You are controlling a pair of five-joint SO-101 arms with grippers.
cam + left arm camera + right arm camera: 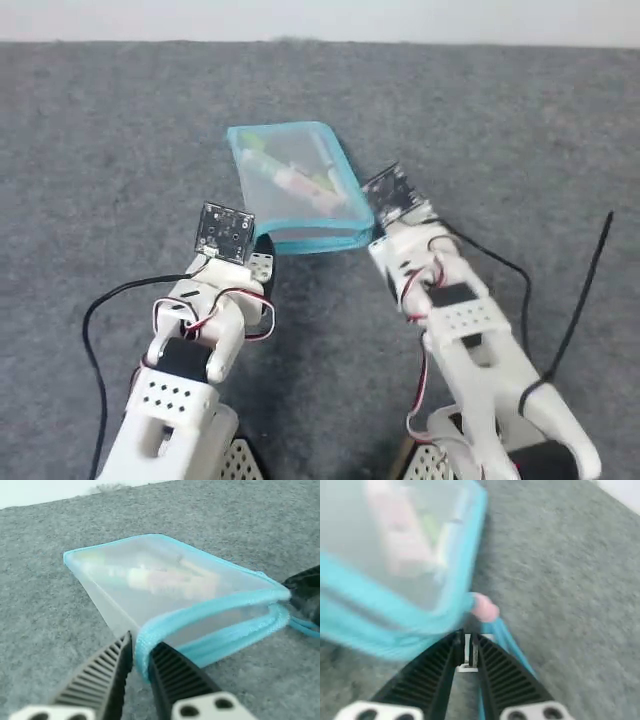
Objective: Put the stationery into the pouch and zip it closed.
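Blue-edged pouch [312, 241] lies on the grey surface [110, 140]. Left claw [141, 646] pinches its edge, right claw [467, 643] is shut beside its corner. Pull too fast and the edge may slip out.

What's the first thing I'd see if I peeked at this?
A see-through pouch with a bright blue edge, lying on the grey table with stationery inside. The left gripper pinches its blue rim at one corner, and the right gripper is shut empty beside the other.
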